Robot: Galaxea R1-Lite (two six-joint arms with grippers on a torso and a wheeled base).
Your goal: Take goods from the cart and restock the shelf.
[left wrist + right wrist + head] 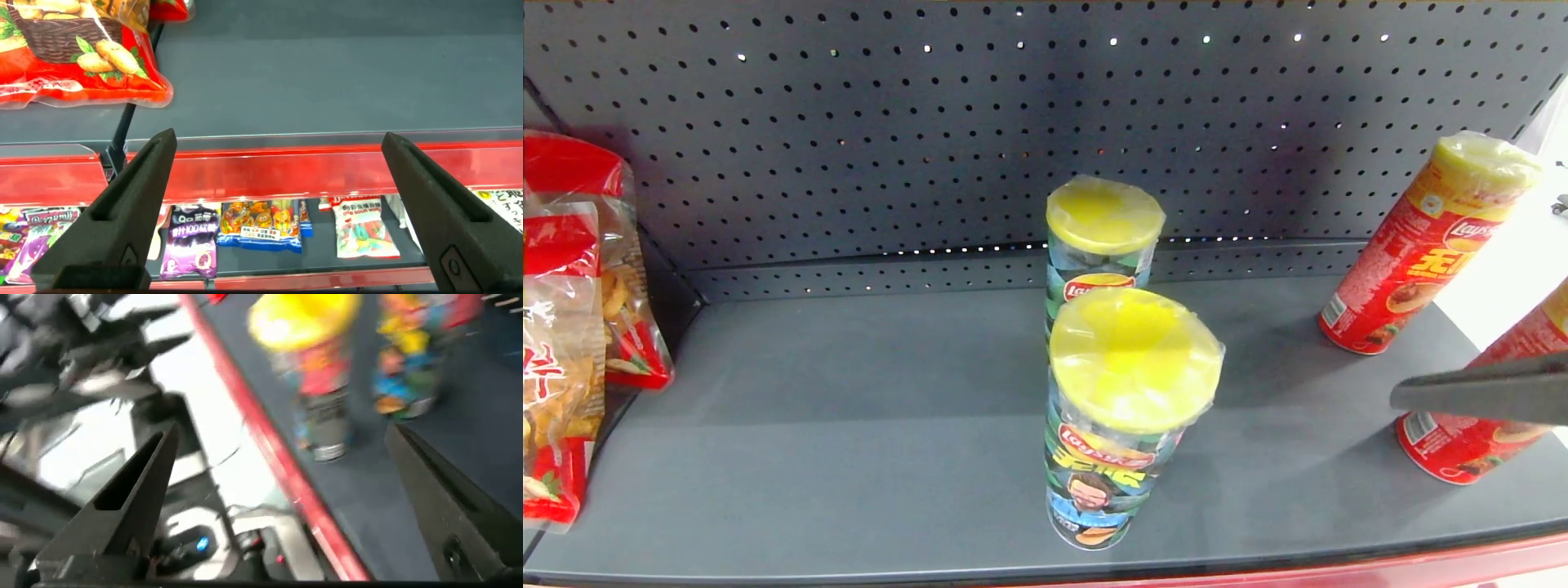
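At the dark grey shelf with its pegboard back, our right gripper hangs spread and empty near the front red can, which stands at the shelf's right end. Our left gripper gapes empty before the red lip. We judge that a careless swing could topple that tall can off the edge.

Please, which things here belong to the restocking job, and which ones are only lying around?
Belonging to the job:
- shelf board
- front green can
- rear green can
- far red can
- near red can

Only lying about:
- snack bags at the board's left end
- packets on the lower shelf
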